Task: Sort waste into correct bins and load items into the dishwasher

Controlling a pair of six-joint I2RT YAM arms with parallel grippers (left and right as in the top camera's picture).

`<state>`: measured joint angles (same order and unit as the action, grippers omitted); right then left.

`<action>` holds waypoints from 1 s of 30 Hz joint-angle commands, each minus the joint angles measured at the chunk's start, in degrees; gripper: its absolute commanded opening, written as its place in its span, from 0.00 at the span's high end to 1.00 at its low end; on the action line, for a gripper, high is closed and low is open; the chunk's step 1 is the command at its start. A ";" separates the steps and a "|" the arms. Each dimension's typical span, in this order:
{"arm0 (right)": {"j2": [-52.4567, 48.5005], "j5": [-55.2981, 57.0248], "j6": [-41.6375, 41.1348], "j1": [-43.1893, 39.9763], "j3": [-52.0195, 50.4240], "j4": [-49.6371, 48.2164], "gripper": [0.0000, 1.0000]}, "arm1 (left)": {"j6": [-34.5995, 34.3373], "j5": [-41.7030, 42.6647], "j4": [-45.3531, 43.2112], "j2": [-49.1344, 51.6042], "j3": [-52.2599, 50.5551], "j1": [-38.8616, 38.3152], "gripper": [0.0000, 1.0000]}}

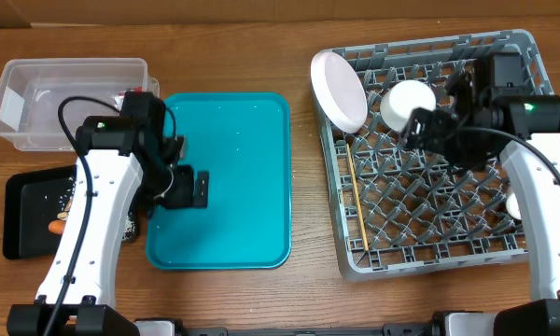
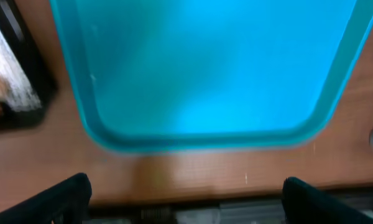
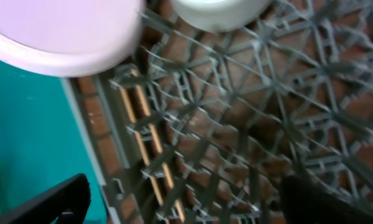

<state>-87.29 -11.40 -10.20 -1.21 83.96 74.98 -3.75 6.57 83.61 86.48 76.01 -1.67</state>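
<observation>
dish rack [image 1: 420, 263] at the table's [image 1: 299, 299] right edge, right gripper [image 3: 185, 193] spread wide and empty above it. left gripper [image 2: 186, 190], equally wide and empty, over the teal tray [image 2: 205, 68]. only overhead shows the clear tub [image 1: 65, 98], far left corner. pink plate [image 1: 339, 89] and chopsticks [image 1: 357, 201] line the rack's left edge.

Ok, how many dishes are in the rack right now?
3: a pink plate leaning in the far left corner of the rack, a white bowl beside it, and a small white piece half hidden by the right arm. The arm may hide more.
</observation>
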 commanded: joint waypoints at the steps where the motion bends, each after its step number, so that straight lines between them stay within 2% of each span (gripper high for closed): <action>1: 0.94 3.06 1.09 -0.74 -0.07 2.23 0.00 | 2.10 1.97 2.05 -0.04 0.15 0.61 0.00; 3: 2.51 4.11 1.07 -0.74 -0.87 2.49 0.00 | 2.08 2.12 1.42 -1.66 -0.57 0.44 0.00; 6: 9.27 4.31 1.05 -0.74 -6.27 -2.08 0.00 | 2.08 4.02 -3.43 -9.27 -4.76 0.39 0.00; 13: 31.98 5.92 1.03 -0.79 -23.61 -15.93 0.00 | 2.01 3.30 -20.02 -34.62 -18.14 0.42 0.00; 15: 38.53 8.68 1.05 -0.79 -26.47 -17.40 0.00 | 1.40 3.28 -24.09 -43.12 -22.14 0.42 0.00; 18: 44.30 10.05 1.05 -0.79 -27.56 -17.22 0.00 | 1.44 2.27 -26.53 -50.23 -24.96 0.42 0.00; 22: 48.26 10.05 1.07 -0.79 -27.56 -17.20 0.00 | 1.44 2.01 -27.08 -54.03 -25.38 0.42 0.00; 30: 47.54 10.05 1.07 -0.79 -27.56 -17.00 0.00 | 1.42 2.03 -26.43 -54.25 -25.40 0.42 0.00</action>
<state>-39.40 -2.07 -9.34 -1.80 56.86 58.13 -2.79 8.99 57.30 32.73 51.22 -1.41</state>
